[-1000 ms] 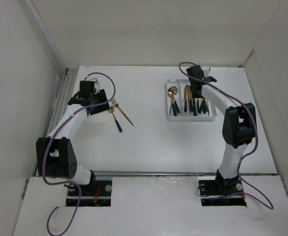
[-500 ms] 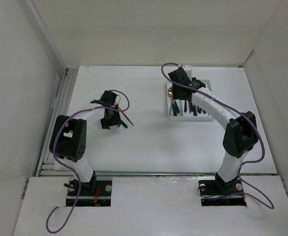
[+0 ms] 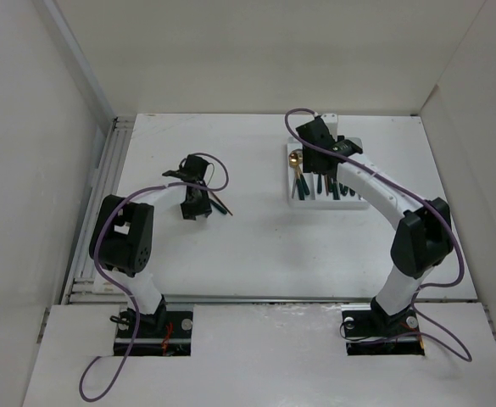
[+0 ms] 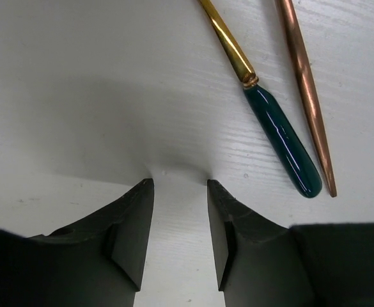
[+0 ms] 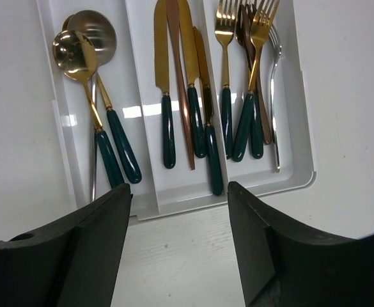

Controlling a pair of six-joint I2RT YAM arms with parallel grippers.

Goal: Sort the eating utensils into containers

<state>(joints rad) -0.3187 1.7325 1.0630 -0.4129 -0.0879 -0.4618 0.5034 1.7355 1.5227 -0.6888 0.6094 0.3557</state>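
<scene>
The white three-compartment tray (image 5: 305,153) holds spoons (image 5: 84,57) on the left, knives (image 5: 174,70) in the middle and forks (image 5: 238,77) on the right. My right gripper (image 5: 179,188) is open and empty, above the tray; in the top view it (image 3: 322,165) covers part of the tray (image 3: 292,197). Two utensils lie loose on the table: a gold one with a green handle (image 4: 282,141) and a copper one (image 4: 305,89), also in the top view (image 3: 220,203). My left gripper (image 4: 180,185) is open and empty, low over the table, just left of their handle ends (image 3: 197,210).
White walls enclose the table on three sides. A ribbed rail (image 3: 103,186) runs along the table's left edge. The left arm's purple cable (image 3: 218,174) loops above the loose utensils.
My left arm has swung right from the table's left side and lowered its gripper beside the two loose utensils. My right arm has shifted left over the tray.
</scene>
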